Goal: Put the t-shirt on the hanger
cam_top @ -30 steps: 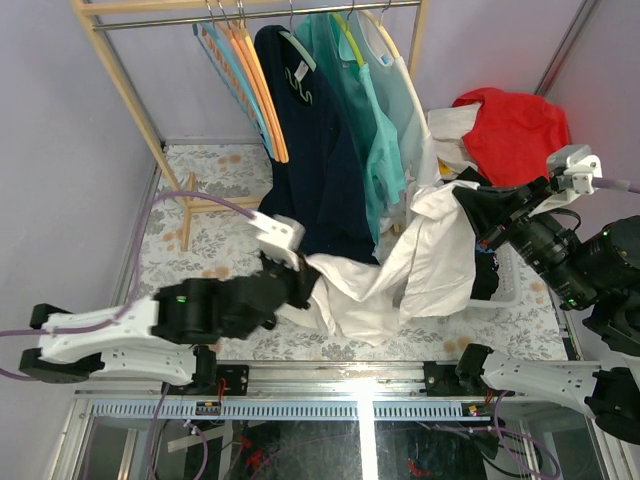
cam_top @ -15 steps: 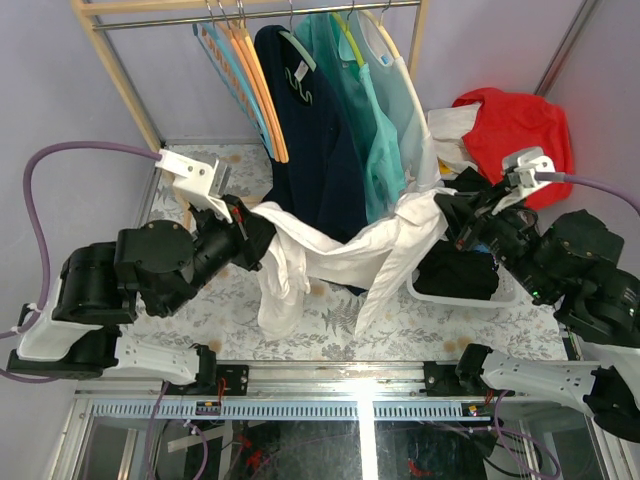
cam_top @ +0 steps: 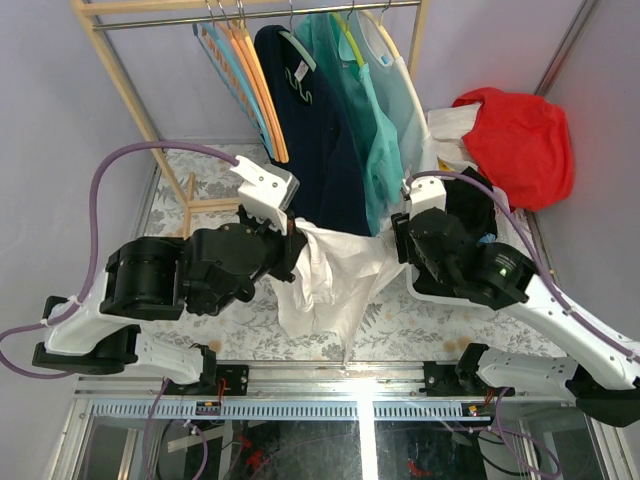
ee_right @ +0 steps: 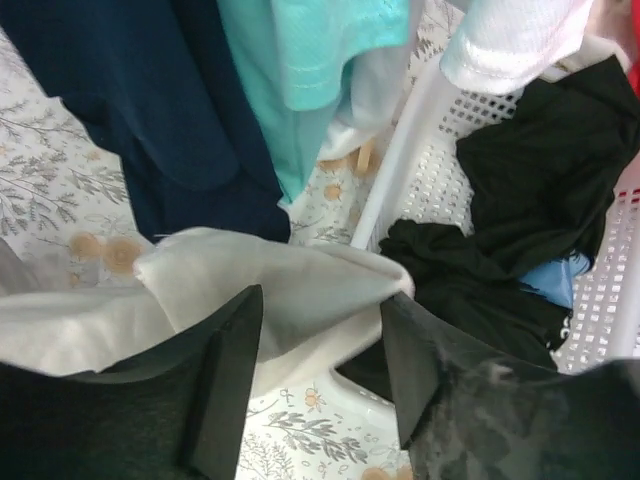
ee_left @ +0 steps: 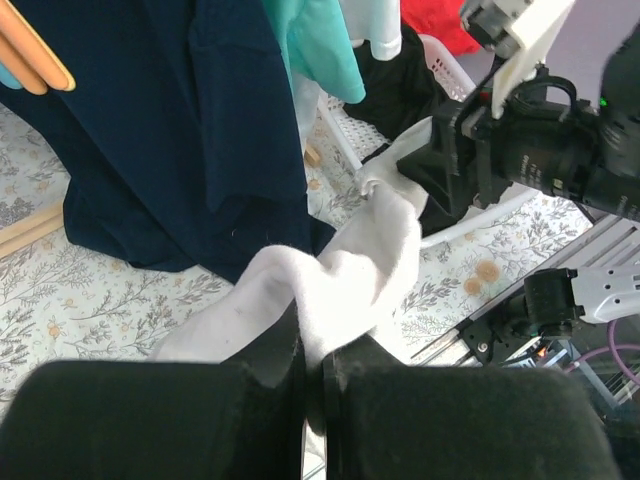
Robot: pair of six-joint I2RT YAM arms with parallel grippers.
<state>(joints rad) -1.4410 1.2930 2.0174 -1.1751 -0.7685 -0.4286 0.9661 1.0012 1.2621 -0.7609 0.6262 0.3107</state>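
Top camera: fixed high behind the arm bases, looking down and forward over the table [cam_top: 190, 170] to the clothes rail [cam_top: 160, 17]; the widest view.
Left wrist camera: close behind the left gripper [ee_left: 312, 350], facing right toward the basket [ee_left: 440, 62].
Right wrist camera: close behind the right gripper [ee_right: 320, 310], looking down at the basket [ee_right: 420, 150] rim.
Shared by all three: t-shirt [cam_top: 330, 275], navy shirt [cam_top: 320, 150].
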